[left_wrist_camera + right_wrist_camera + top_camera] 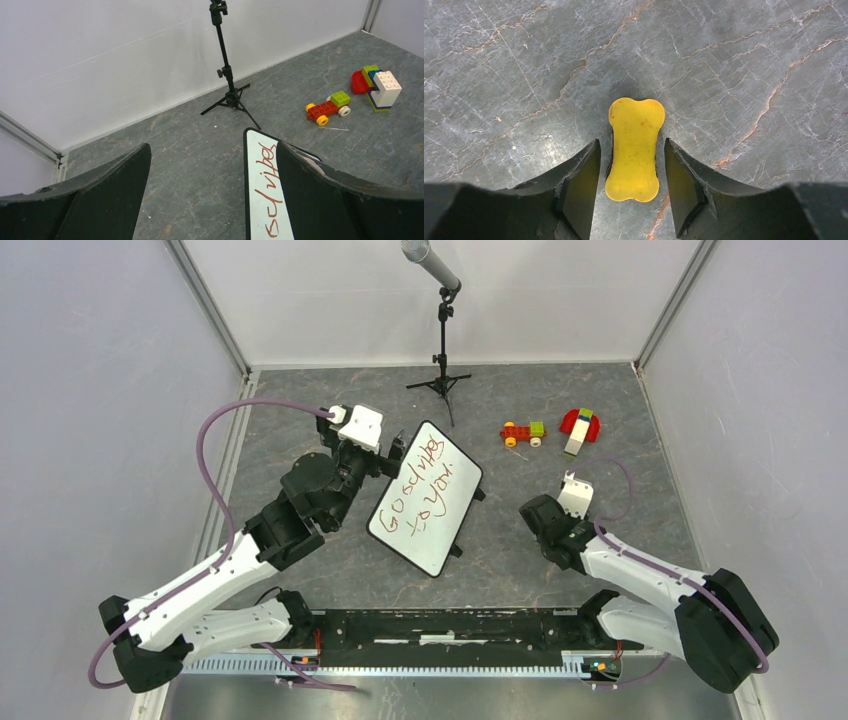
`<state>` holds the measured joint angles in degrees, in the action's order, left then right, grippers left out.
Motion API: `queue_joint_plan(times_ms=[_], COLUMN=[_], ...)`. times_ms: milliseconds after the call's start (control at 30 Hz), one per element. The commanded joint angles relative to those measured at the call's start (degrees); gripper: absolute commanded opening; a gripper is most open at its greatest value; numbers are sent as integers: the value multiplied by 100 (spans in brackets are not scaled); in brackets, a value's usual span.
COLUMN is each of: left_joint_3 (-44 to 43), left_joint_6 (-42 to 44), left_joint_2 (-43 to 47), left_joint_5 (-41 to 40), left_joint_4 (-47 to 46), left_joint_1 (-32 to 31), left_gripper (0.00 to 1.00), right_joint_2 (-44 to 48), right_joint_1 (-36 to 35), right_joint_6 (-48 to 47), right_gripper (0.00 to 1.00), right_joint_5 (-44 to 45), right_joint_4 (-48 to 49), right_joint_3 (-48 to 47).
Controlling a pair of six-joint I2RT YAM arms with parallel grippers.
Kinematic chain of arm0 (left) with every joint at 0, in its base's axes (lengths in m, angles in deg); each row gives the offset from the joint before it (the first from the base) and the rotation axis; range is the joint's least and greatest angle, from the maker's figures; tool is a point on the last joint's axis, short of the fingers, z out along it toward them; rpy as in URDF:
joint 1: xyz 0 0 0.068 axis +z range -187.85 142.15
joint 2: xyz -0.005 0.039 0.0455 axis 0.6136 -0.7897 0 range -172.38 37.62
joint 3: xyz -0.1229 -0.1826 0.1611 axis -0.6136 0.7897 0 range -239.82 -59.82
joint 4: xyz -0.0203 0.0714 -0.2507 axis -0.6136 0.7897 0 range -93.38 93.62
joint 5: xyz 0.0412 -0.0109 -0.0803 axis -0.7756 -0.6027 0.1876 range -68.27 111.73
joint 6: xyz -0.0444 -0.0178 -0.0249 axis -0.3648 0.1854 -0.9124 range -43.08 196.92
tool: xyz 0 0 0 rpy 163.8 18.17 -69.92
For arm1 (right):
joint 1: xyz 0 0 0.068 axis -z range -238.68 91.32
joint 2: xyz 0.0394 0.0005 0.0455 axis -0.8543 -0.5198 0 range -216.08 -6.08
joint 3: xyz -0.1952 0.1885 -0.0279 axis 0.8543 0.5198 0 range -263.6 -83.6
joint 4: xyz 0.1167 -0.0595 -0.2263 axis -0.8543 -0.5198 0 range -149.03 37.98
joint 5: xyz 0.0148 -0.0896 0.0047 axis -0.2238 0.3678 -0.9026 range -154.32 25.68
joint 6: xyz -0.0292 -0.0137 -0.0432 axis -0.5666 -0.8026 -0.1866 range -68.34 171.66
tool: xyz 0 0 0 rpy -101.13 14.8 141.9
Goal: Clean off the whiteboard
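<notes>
Arms [200, 592] white w/ blk joints; purple cables [199, 455]

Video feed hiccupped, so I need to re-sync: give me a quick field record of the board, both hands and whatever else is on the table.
whiteboard: flat at table centre, red handwriting not erased
left hand: open, held high above the table, nothing gripped
right hand: open, one finger on each side of the yellow bone-shaped piece, a slim gap on both sides
yellow bone-shaped piece: lying flat on the table
other items: brick car, brick build, microphone stand at the back
</notes>
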<state>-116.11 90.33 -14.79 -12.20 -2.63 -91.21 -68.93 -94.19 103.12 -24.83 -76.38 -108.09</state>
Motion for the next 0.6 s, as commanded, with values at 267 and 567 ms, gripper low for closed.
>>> queue_joint_plan(times_ms=[267,567], left_joint_3=[-242,-563], left_joint_6=[-388,-1029], left_joint_2=[9,-388], left_joint_5=[203,988], left_joint_4=[93,601], left_joint_1=[-34,-34], left_gripper=[100,100], right_joint_2=[-118,-30], right_joint_1=[26,33], right_joint_6=[221,-1458], right_gripper=[42,18], right_joint_5=[221,-311], right_joint_4=[201,858], right_joint_3=[122,-61])
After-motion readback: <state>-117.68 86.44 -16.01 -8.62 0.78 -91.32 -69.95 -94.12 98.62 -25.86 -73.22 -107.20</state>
